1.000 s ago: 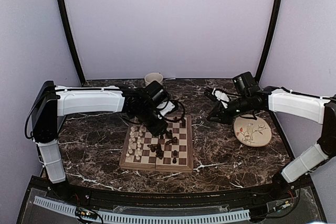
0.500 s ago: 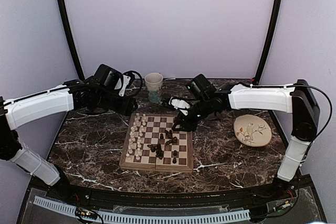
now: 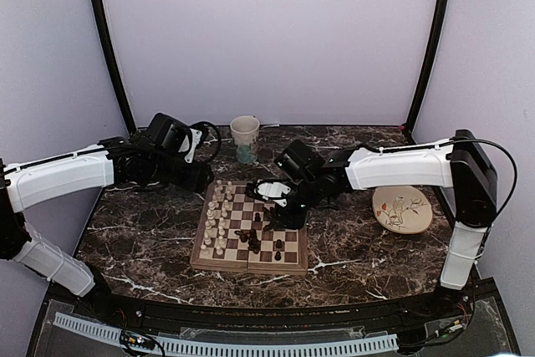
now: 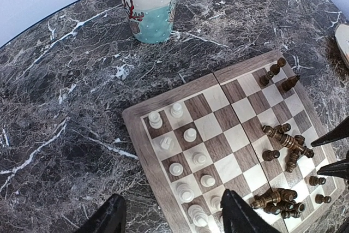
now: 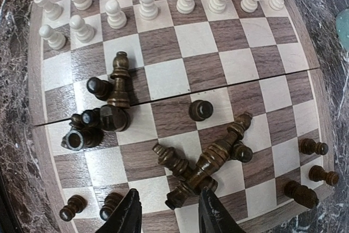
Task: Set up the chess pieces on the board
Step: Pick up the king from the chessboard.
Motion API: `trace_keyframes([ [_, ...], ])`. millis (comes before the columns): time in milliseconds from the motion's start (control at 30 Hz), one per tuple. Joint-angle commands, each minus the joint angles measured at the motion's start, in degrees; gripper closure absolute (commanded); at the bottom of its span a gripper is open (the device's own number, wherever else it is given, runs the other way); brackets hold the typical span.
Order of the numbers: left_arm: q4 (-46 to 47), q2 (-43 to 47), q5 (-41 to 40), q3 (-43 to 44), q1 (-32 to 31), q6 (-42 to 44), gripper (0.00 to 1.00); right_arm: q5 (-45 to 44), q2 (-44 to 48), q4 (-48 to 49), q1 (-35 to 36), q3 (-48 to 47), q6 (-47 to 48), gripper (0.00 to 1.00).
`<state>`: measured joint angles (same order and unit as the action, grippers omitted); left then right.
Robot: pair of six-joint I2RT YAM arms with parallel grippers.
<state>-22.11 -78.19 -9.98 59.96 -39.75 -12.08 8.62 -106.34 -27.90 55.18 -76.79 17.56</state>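
Note:
The board (image 3: 247,267) lies mid-table. Cream-white chess pieces (image 3: 219,219) stand in two rows along its left side. Dark chess pieces (image 3: 263,236) are scattered over its right half, some upright, several toppled. My left gripper (image 3: 201,177) hovers off the board's far-left corner. In the left wrist view it (image 4: 173,203) is open above the white pieces (image 4: 191,135), holding nothing. My right gripper (image 3: 280,211) hangs over the board's right half. In the right wrist view it (image 5: 169,197) is open, its fingers either side of the base of a lying dark piece (image 5: 210,159).
A cream cup (image 3: 245,138) with a teal pattern stands behind the board. A round cream plate (image 3: 402,208) lies to the right. Black frame posts rise at both back corners. Bare marble surrounds the board.
My left arm pulled back from over the board to its far-left corner. My right arm swung from near the plate to above the dark pieces. Both grippers opened wider.

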Motion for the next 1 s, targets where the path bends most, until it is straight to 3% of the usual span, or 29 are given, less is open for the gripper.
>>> trace_keyframes([
  [0,1.51,-0.21,1.01,0.21,0.27,-0.72,0.38,-3.52,-1.64,-0.21,0.54,0.97,0.71,0.64],
  [300,2.71,-1.67,2.47,0.12,0.28,-0.87,0.4,-6.68,-1.58,0.37,0.63,2.78,1.25,0.65],
  [967,4.91,-2.4,4.06,-1.97,0.28,-1.29,0.41,-4.77,-5.48,-0.14,0.72,-1.56,-0.14,0.67],
])
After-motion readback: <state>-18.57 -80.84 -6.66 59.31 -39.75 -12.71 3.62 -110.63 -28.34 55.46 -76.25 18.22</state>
